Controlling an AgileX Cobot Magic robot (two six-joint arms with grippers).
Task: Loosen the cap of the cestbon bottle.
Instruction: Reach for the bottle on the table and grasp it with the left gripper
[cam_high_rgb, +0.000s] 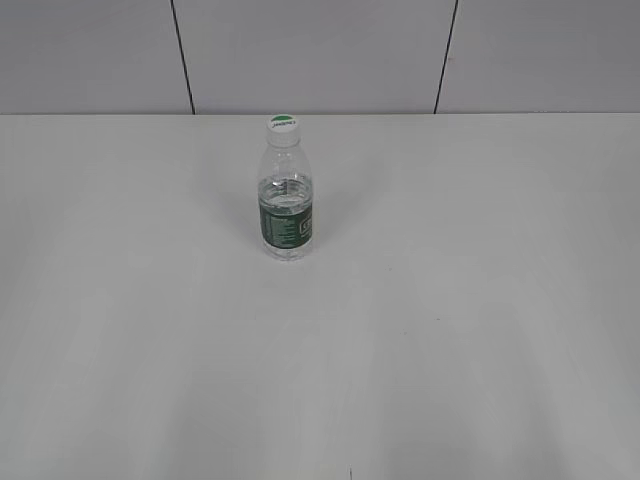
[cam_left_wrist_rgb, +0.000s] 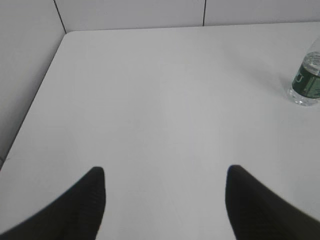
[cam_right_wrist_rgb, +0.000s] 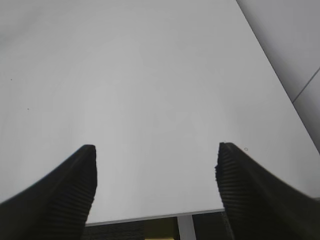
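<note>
One cestbon bottle (cam_high_rgb: 286, 195) stands upright on the counter (cam_high_rgb: 450, 320), toward the far middle of the surface in the exterior view. It is clear plastic, with a dark green label band and white print around its lower body. One cap (cam_high_rgb: 282, 125), white with a green patch on top, sits on the bottle's neck. There is only this single bottle and single cap; nothing else lies beside them.

The counter is plain white and matte, with a few faint specks. Behind it runs a pale wall (cam_high_rgb: 300, 50) divided by thin dark vertical seams.

Two pincers are visible, each only in its own wrist view. The left pincer (cam_left_wrist_rgb: 165, 202) is released, its dark ribbed fingers (cam_left_wrist_rgb: 82, 210) spread apart over bare counter with nothing between them; the bottle's lower part shows at the far right edge of that view, well apart from the fingers. The right pincer (cam_right_wrist_rgb: 156, 185) is likewise released and grasps nothing, hanging near the counter's front edge, below which a dark gap and a pale leg or strut appear. The bottle is out of sight there.
</note>
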